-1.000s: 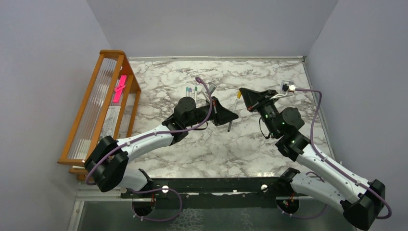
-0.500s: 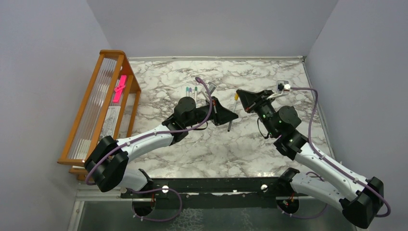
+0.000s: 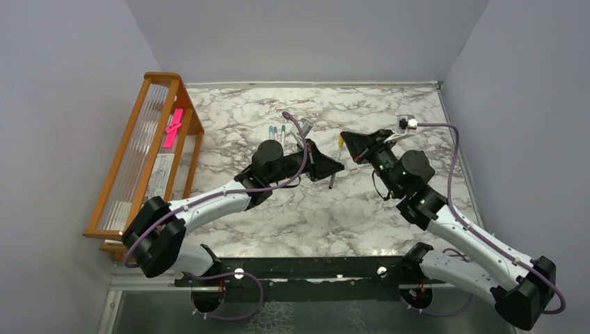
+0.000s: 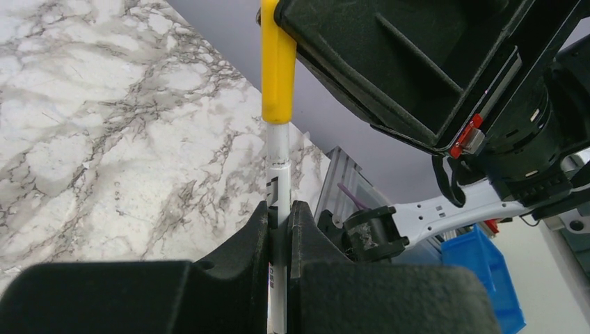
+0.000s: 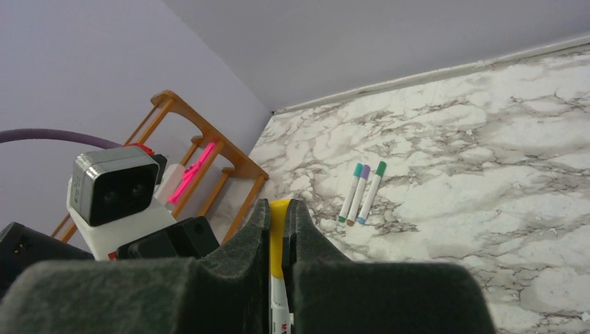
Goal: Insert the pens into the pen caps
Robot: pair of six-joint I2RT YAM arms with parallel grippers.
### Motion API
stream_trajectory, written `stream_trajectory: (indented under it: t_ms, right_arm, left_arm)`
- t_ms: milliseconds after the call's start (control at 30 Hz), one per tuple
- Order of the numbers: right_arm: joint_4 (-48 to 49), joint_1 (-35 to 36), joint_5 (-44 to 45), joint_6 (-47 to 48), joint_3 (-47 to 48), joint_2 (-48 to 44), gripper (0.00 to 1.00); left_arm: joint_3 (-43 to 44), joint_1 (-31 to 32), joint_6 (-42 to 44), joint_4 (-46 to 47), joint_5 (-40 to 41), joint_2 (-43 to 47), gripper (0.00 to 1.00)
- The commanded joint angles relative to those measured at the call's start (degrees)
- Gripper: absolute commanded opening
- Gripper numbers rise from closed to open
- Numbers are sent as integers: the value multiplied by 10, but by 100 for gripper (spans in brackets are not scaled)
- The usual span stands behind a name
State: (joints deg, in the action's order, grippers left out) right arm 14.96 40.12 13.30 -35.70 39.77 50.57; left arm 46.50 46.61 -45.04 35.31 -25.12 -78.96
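My left gripper (image 3: 337, 168) is shut on a white pen (image 4: 278, 163) by its barrel and holds it above the table. My right gripper (image 3: 346, 137) is shut on a yellow pen cap (image 5: 279, 226) that sits over the pen's far end. The cap also shows in the left wrist view (image 4: 277, 69) and from above (image 3: 340, 141). The two grippers face each other tip to tip along the pen. Three capped pens (image 3: 276, 131), two with teal caps and one with a purple cap, lie side by side on the marble behind the left gripper; they also show in the right wrist view (image 5: 362, 191).
A wooden rack (image 3: 145, 149) stands along the left wall with a bright pink strip (image 3: 172, 127) on it. The marble table (image 3: 306, 216) is bounded by grey walls at the back and both sides.
My right gripper has shifted slightly left, towards the left gripper, with the yellow cap in it. The left arm has not moved.
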Motion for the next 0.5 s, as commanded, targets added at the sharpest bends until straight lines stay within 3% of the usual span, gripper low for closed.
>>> stream_trajectory:
  t_ms: [0,367,467]
  right_arm:
    - [-77,0,-30,-20,34,12,1]
    - [-71,-1,-99,-31,-22,-20,1]
    - [-66,0,-109,-18,-28,-43,8]
  left_arm:
    - [27,3,59,19,14,16,0]
    - [64,3,122,17,26,-2,0]
    - [59,3,157,16,13,-2,0]
